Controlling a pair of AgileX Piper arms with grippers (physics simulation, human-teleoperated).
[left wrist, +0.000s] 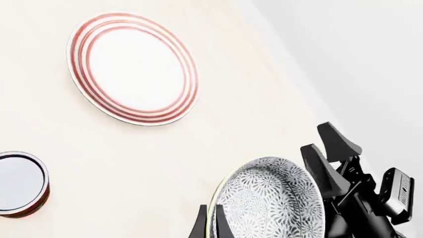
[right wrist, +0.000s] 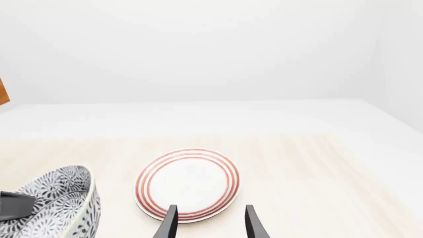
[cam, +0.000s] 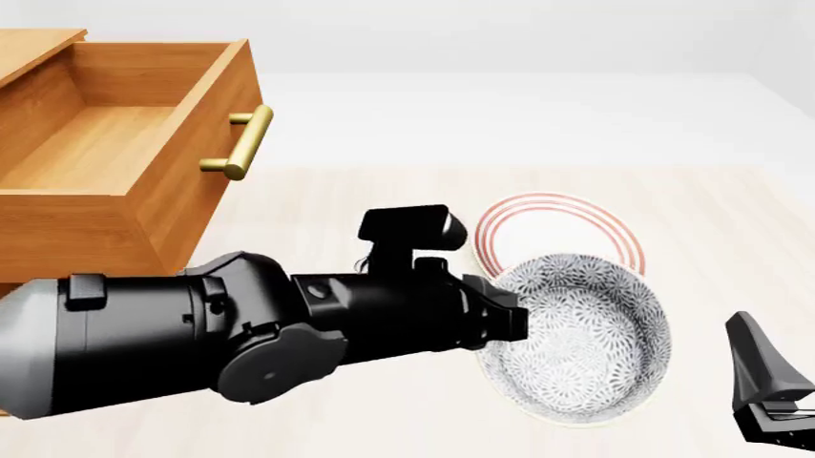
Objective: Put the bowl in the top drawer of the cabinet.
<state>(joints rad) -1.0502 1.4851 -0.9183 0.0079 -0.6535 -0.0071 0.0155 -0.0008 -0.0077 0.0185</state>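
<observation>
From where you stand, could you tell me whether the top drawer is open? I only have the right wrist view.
Observer: Yes, in the front view the top drawer is pulled out, nothing inside where it shows.
Operator: Thank you. Is the left gripper actually gripping the bowl?
Observer: The left wrist view shows the left gripper closed on the rim of the bowl, one finger on each side of the rim.
Operator: Is anything else on the table besides the plate?
Observer: A small round container with a red side shows in the left wrist view, away from the plate.
</observation>
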